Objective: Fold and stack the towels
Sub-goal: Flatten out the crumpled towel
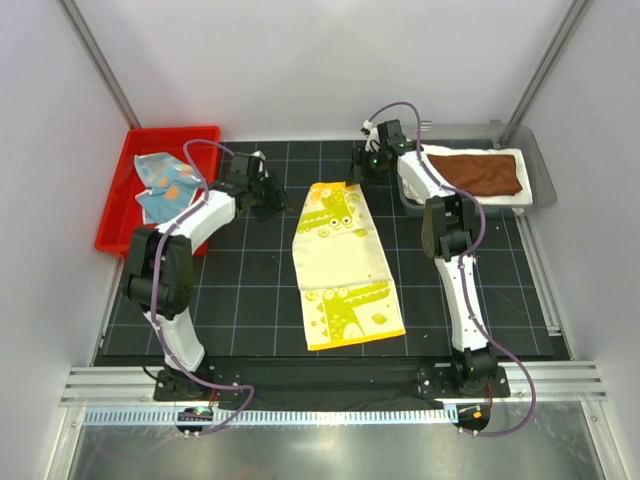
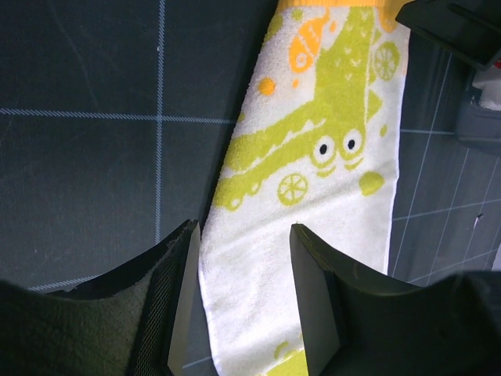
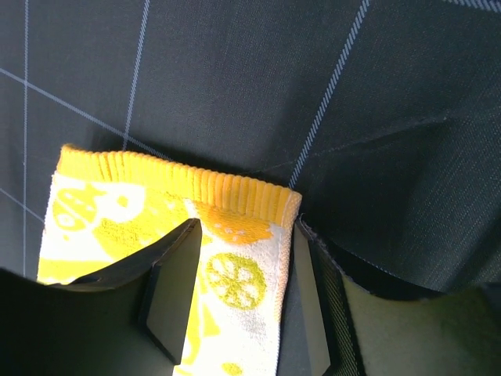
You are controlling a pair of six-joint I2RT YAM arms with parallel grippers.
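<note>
The yellow towel (image 1: pixel 345 265) lies flat along the middle of the table (image 1: pixel 230 300), a long strip with its orange ribbed hem at the far end. It looks like light, limp terry cloth. It should drape and sag from wherever it is lifted, and its looped pile should give the fingers plenty of friction, so slipping is unlikely. There is nothing fragile here; the main risks are a bunched fold or pinching the mat beneath.

The left hand (image 2: pixel 244 231) hovers over the towel's left edge near the far end, jaws apart and clamped on nothing. The right hand (image 3: pixel 246 227) straddles the far right corner at the hem, jaws likewise apart. The 2 far corners look like the best places to pinch, since the thicker hem gives a firm bite and keeps the edge straight when it is carried over.

The blue spotted towel (image 1: pixel 160 185) sits crumpled in the red bin (image 1: pixel 170 133). The rust-brown towel (image 1: pixel 485 172) rests on the white towel (image 1: pixel 512 197) in the grey tray (image 1: pixel 543 170).
</note>
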